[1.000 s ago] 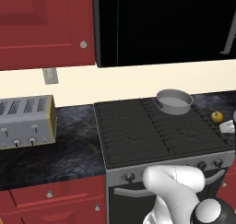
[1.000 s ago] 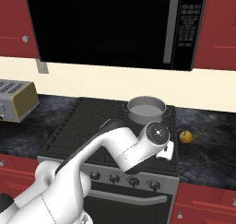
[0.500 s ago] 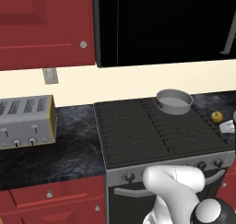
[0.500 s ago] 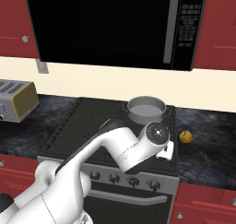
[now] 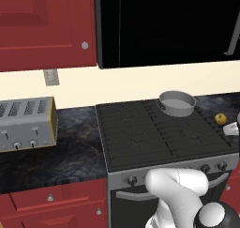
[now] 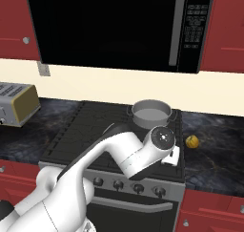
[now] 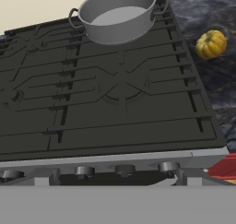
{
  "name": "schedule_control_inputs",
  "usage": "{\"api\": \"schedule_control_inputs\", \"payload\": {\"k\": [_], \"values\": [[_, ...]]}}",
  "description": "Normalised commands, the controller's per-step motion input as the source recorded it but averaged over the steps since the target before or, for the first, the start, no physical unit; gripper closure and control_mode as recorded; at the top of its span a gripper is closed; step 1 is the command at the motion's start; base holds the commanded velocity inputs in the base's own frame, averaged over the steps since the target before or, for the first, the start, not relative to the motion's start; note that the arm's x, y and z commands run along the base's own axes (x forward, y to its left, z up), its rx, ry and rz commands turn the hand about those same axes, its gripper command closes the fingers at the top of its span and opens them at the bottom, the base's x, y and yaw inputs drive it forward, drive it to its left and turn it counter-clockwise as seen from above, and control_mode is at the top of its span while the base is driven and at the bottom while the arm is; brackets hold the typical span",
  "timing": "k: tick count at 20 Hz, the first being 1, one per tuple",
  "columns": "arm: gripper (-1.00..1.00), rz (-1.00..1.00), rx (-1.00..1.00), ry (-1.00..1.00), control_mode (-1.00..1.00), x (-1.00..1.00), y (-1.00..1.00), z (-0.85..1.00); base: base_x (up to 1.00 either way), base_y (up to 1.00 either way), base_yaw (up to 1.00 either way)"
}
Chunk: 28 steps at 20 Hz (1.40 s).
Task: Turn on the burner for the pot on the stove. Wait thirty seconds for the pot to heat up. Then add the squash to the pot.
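end effector (image 6: 170, 155): released, empty, over stove (image 5: 140, 138) front right | progress: judged at start; no flame seen, knobs (image 7: 124, 169) untouched | pot (image 7: 117, 14): on stove's back right burner | squash (image 7: 211, 44): on table right of stove, outside pot | around: toaster (image 5: 26, 124) left of stove; path to knobs unobstructed

Even flat light, faint shadows, seemingly sharp
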Motion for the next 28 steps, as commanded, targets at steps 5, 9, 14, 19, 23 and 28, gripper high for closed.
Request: {"api": "schedule_control_inputs", "payload": {"k": [5, 9, 14, 19, 23, 28], "values": [[-1.00, 0.00, 0.00, 0.00, -1.00, 0.00, 0.00, 0.00, 0.00, 0.00, 0.00], [-1.00, 0.00, 0.00, 0.00, -1.00, 0.00, 0.00, 0.00, 0.00, 0.00, 0.00], [-1.00, 0.00, 0.00, 0.00, -1.00, 0.00, 0.00, 0.00, 0.00, 0.00, 0.00], [-1.00, 0.00, 0.00, 0.00, -1.00, 0.00, 0.00, 0.00, 0.00, 0.00, 0.00], [-1.00, 0.00, 0.00, 0.00, -1.00, 0.00, 0.00, 0.00, 0.00, 0.00, 0.00], [-1.00, 0.00, 0.00, 0.00, -1.00, 0.00, 0.00, 0.00, 0.00, 0.00, 0.00]]}}
